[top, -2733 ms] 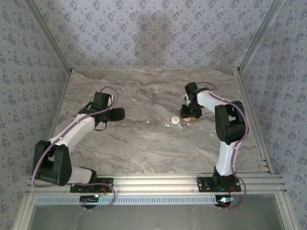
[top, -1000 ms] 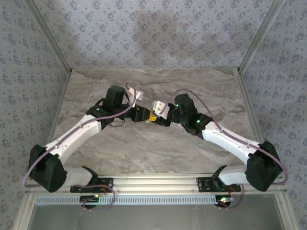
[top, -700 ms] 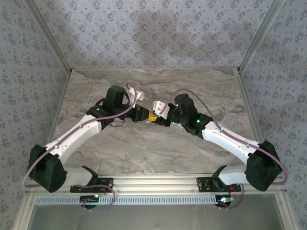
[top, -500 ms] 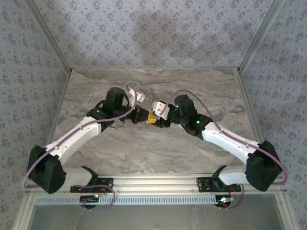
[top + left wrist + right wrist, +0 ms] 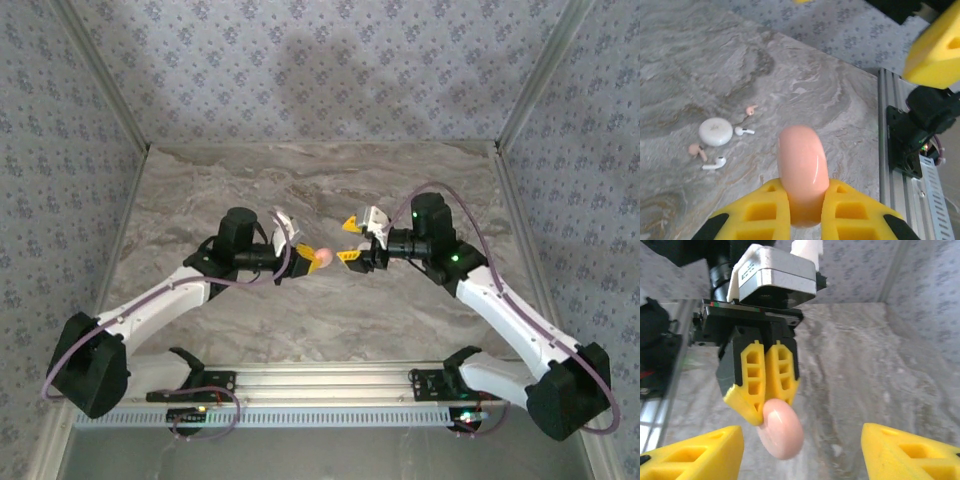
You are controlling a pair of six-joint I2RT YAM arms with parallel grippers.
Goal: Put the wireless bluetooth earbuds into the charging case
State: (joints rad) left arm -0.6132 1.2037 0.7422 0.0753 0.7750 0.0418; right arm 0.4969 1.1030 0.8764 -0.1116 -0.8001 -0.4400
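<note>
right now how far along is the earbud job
Done: nothing is seated yet. The white earbuds lie loose on the marble table. In hand: the left gripper is shut on the salmon-pink charging case, held above the table and facing the open right gripper. Left: both earbuds need picking up and placing in the case.

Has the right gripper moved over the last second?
Yes. The right gripper has pulled back toward the table's right rail, away from the pink piece in the left gripper.
</note>
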